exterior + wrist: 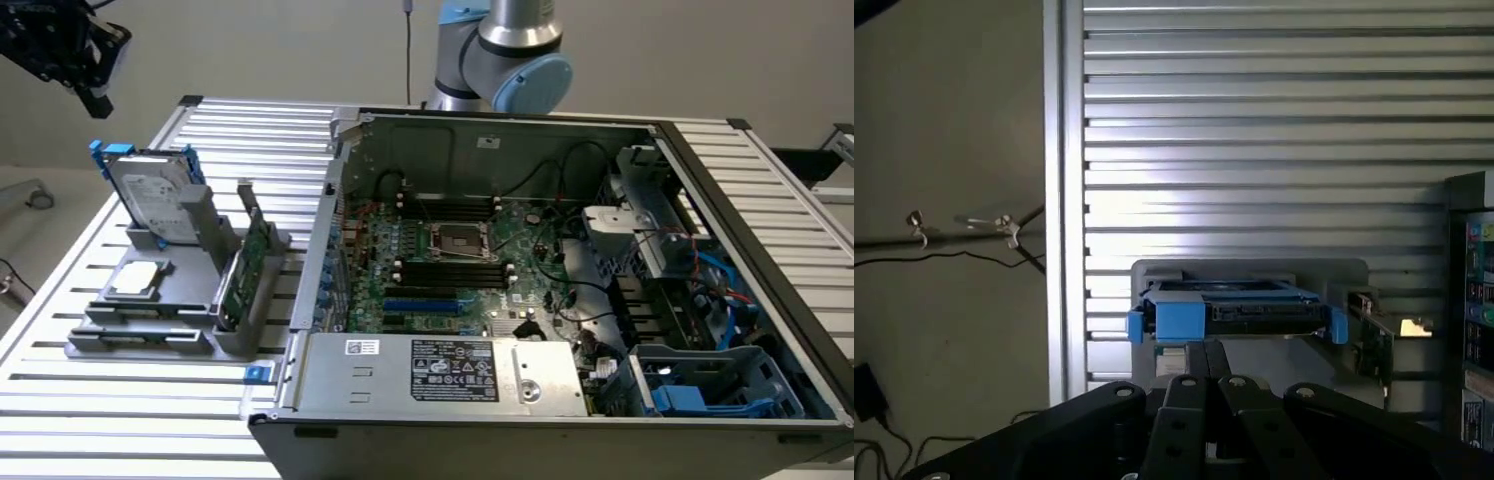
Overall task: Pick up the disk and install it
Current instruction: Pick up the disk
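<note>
In the approach step of the pick, gripper (1209, 365) jaws pressed together on nothing, poised well above the grey rack (134, 336) holding the disk (150, 195) upright in its end slot; likely calls for parting the jaws and lining up over the rack.

The disk (150, 200) is silver-grey, white and bright blue, the claw (1206, 348) black, the slatted table (80, 400) striped silver.
</note>
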Robot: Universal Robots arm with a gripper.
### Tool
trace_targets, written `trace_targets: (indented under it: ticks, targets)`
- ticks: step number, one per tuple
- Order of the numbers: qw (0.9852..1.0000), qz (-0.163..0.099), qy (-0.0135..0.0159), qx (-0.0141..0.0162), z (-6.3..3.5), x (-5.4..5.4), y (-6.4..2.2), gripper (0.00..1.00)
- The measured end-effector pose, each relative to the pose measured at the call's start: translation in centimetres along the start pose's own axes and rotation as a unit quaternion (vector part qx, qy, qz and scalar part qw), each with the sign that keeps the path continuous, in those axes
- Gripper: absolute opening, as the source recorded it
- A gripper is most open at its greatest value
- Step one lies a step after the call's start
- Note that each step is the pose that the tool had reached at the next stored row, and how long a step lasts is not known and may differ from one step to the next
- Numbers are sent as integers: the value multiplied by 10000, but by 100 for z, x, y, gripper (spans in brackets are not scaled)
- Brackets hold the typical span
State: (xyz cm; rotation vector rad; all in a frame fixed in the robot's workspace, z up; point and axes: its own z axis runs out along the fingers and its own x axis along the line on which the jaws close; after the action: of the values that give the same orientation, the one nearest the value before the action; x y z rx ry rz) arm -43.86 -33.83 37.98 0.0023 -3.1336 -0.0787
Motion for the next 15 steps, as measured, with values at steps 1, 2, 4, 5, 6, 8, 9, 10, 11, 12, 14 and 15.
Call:
trace_targets:
  ticks: [1,2,4,5,6,8,9,10,11,12,14,15]
  targets:
    - [10000,-87,4,0,5,1,0,11]
    - [9998,-177,8,1,11,1,0,11]
    - [9993,-365,18,2,23,2,0,11]
    - [9990,-451,22,3,29,2,-1,11]
    - [9985,-544,26,3,36,2,-1,11]
    - [9974,-720,35,5,48,2,-2,11]
    - [9967,-810,39,5,54,2,-2,11]
    - [9959,-907,44,6,62,2,-2,11]
    - [9950,-997,49,7,67,2,-3,11]
    - [9941,-1086,53,7,74,2,-3,11]
    - [9919,-1268,63,8,86,2,-4,11]
    - [9907,-1356,67,9,92,3,-4,11]
